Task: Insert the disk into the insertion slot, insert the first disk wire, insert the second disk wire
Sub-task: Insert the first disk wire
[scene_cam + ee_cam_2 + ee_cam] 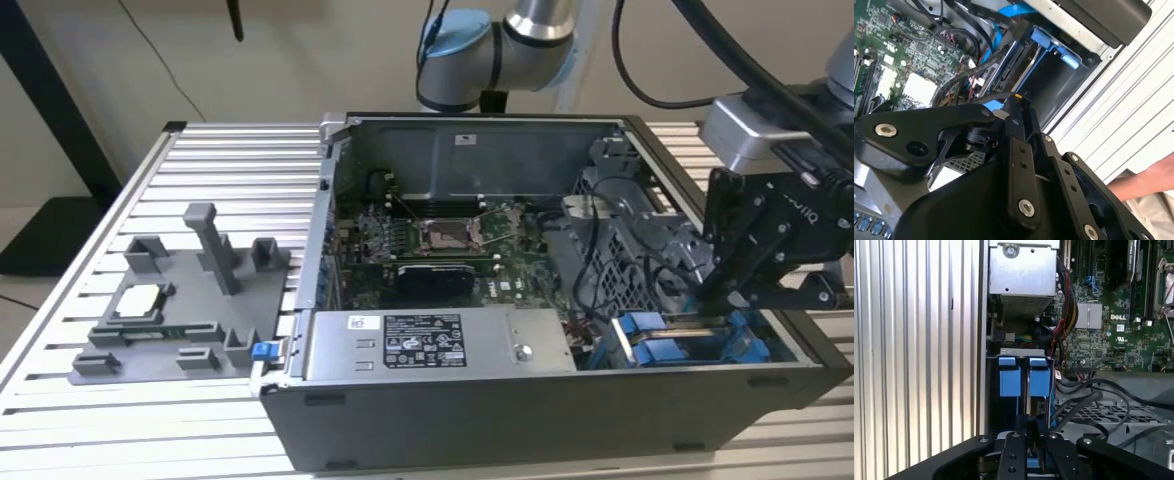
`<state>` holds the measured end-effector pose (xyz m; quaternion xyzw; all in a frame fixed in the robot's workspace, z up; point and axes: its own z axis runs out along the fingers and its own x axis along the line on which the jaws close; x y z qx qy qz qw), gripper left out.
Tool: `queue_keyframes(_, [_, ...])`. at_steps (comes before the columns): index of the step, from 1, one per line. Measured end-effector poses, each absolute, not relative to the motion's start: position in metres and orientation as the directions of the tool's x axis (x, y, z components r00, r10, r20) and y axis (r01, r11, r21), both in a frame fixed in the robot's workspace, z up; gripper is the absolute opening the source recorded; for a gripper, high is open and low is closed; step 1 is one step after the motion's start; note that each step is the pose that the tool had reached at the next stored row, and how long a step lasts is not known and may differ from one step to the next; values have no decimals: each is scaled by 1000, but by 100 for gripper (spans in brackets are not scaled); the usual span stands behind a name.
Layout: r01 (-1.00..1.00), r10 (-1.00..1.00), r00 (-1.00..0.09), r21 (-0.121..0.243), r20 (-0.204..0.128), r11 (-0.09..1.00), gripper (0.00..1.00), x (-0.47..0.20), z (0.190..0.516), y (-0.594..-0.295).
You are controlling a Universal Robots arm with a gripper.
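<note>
Computer case (534, 425) near wall sits closest to the lens in the exterior view, on the slatted table (227, 170).

At the exterior view's left: grey fixture (214, 305), well apart from the work. Centre of the case: motherboard (441, 240) on the far side, power-supply box (427, 345) on the near side.

At the exterior view's right: insertion slot (1019, 351), blue fittings at its mouth. Disk (1037, 406) reads as already seated there, its dark connector end showing under one blue tab. The neighbouring bay holds a blue carrier too.

Gripper (699, 298) is down inside the case right over that end, jaws drawn together in both wrist views. Black cable (996, 94) runs right up to the jaws; can't tell if it's actually pinched. Loose cables (1089, 400) lie just beside the bay. A person's arm (1149, 180) shows off past the table.

Handling, my read:
- Disk is stiff, dense for its size and shock-sensitive. Take it by the blue carrier's edges, never the label face or the connector pins.
- Wires are limp, so hold the rigid plug body, not the cord. Plugs are probably keyed and won't tolerate tilt or side load.
</note>
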<state>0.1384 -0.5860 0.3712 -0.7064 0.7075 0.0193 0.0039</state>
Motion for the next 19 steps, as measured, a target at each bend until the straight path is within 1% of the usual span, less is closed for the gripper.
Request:
queue_keyframes(5, [-999, -999, -2, 36, -33, 1, 0, 151, 368, -587])
queue_keyframes(19, [-999, -999, -2, 42, -34, 1, 0, 154, 366, -587])
